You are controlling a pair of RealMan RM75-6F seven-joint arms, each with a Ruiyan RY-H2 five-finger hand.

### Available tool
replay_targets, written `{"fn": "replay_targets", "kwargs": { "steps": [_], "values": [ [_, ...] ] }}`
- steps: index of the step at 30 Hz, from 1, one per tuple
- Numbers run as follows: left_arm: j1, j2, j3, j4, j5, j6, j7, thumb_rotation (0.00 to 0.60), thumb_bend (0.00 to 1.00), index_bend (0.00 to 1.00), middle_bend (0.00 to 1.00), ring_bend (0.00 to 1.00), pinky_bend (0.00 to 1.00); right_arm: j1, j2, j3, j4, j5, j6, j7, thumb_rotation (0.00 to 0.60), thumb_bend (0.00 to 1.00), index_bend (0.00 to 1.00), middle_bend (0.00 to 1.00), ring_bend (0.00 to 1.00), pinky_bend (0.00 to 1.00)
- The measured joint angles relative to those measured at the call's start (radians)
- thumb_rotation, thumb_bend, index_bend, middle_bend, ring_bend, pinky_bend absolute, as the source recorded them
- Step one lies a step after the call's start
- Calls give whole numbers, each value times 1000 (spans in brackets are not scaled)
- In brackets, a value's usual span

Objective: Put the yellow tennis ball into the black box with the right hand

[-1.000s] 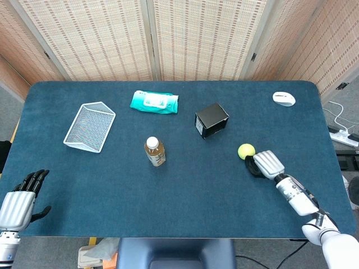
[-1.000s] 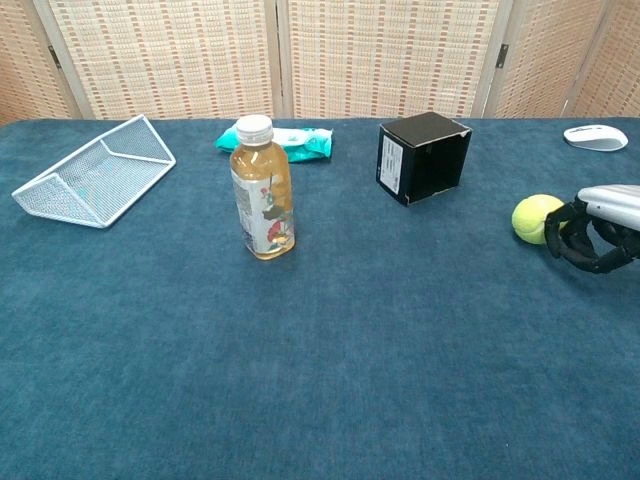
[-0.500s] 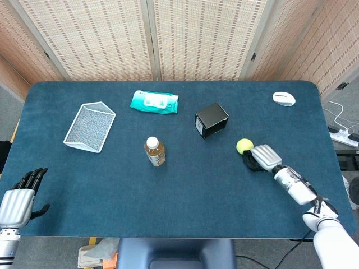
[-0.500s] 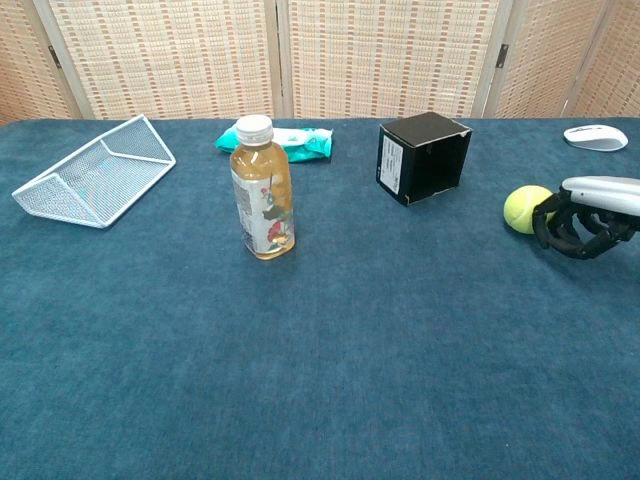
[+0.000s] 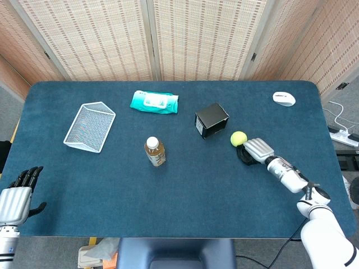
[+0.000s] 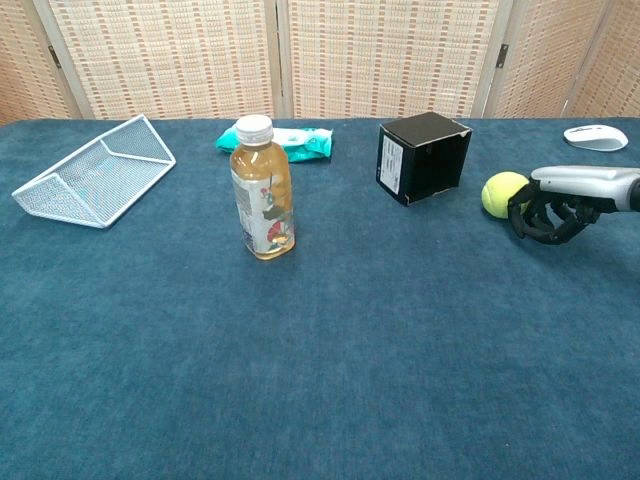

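The yellow tennis ball (image 5: 238,138) (image 6: 503,193) lies on the blue table, just right of the black box (image 5: 211,120) (image 6: 423,157), whose open side faces the front right. My right hand (image 5: 251,152) (image 6: 555,205) is low over the table just right of the ball. Its dark fingers are curled down and touch the ball's right side without enclosing it. My left hand (image 5: 17,193) hangs at the table's near left corner, fingers straight and apart, holding nothing.
A tea bottle (image 5: 154,151) (image 6: 263,190) stands mid-table. A white wire basket (image 5: 90,126) (image 6: 95,172) lies at the left, a teal wipes pack (image 5: 155,102) (image 6: 300,141) at the back, and a white mouse (image 5: 284,98) (image 6: 595,137) at the far right.
My right hand has slid left and away from me, and the ball has rolled ahead of its fingers, closer to the black box. The left hand has dropped slightly.
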Motion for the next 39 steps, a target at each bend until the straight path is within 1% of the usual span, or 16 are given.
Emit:
{"fn": "replay_targets", "kwargs": {
  "steps": [7,10,19,39],
  "values": [
    [0,-1,-11,0,-33,-4,9,600,220,122,229,162,399,51,-17,-31,32,-26,-36,64,600,605,829,744,580,775],
    [-2,-1,-15,2,-50,-10,11,600,218,122,229,162,399,75,-24,-36,45,-31,-46,80,600,605,829,744,580,775],
    [-7,2,-25,8,-95,-34,12,600,219,122,229,162,400,111,-41,-39,63,-29,-78,109,600,605,829,744,580,776],
    [-12,3,-26,8,-117,-40,16,600,220,122,229,162,400,158,-68,-36,83,-17,-120,138,600,606,829,744,580,776]
  ]
}}
